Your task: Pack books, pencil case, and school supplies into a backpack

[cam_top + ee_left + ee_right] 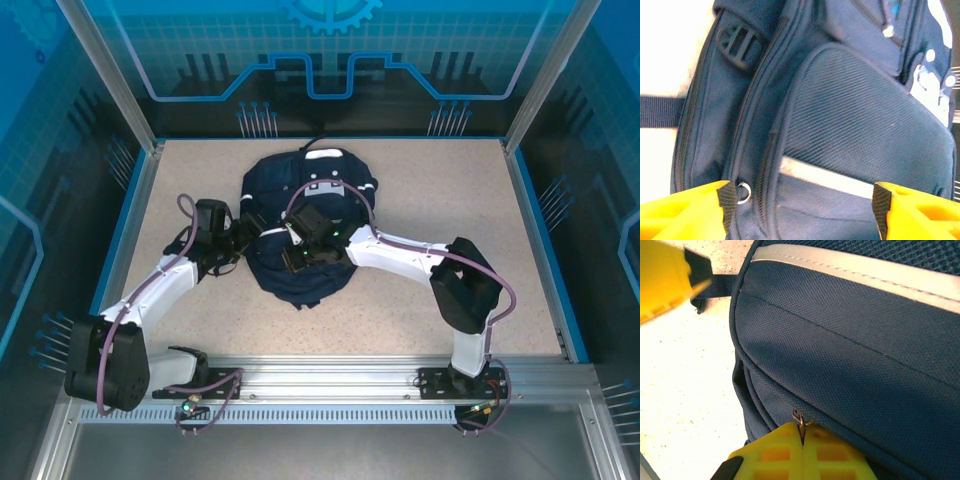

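Now the right end effector (802, 440) clamps a zipper pull (799, 418) on the backpack (855, 350). The left end effector (802, 207) stands wide apart beside it.

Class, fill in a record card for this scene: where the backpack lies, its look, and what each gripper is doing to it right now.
backpack: navy fabric with pale reflective stripes, lying on the table between the two arms
left gripper: open wide, facing the backpack's striped front panel
right gripper: shut on the zipper pull at the backpack's edge
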